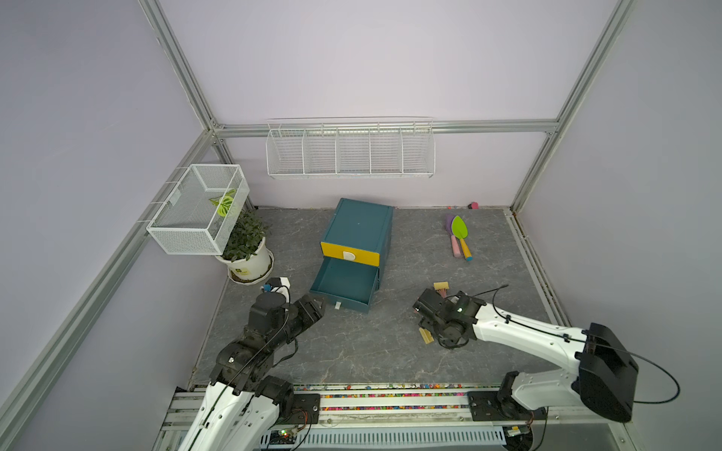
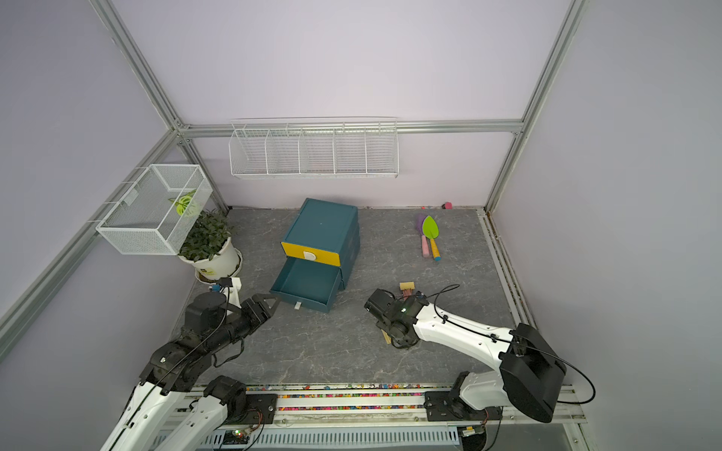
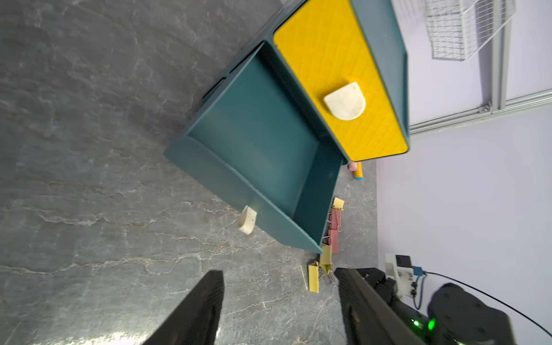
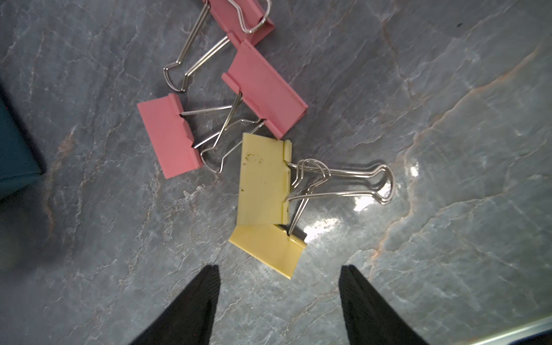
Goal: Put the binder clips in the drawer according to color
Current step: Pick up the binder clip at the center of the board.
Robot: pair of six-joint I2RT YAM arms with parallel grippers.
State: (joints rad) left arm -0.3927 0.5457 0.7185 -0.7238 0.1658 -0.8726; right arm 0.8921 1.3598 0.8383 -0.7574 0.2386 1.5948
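Note:
The drawer cabinet (image 1: 357,224) is dark teal with a yellow top drawer front (image 1: 349,254). Its middle drawer (image 1: 345,283) is pulled out and its inside (image 3: 260,143) holds nothing. My left gripper (image 3: 279,277) is open just in front of the drawer's white handle tab (image 3: 248,221), with nothing between its fingers. My right gripper (image 4: 280,268) is open too and points down over the loose binder clips on the floor. Two yellow clips (image 4: 263,179) (image 4: 268,248) lie close to its tips. Three pink clips (image 4: 168,137) (image 4: 265,89) (image 4: 242,15) lie beyond them.
Two toy shovels (image 1: 459,238) lie at the back right. A potted plant (image 1: 246,257) stands left of the cabinet under a white mesh basket (image 1: 199,207). A wire rack (image 1: 349,150) hangs on the back wall. The cabinet's corner (image 4: 15,155) is beside the clips.

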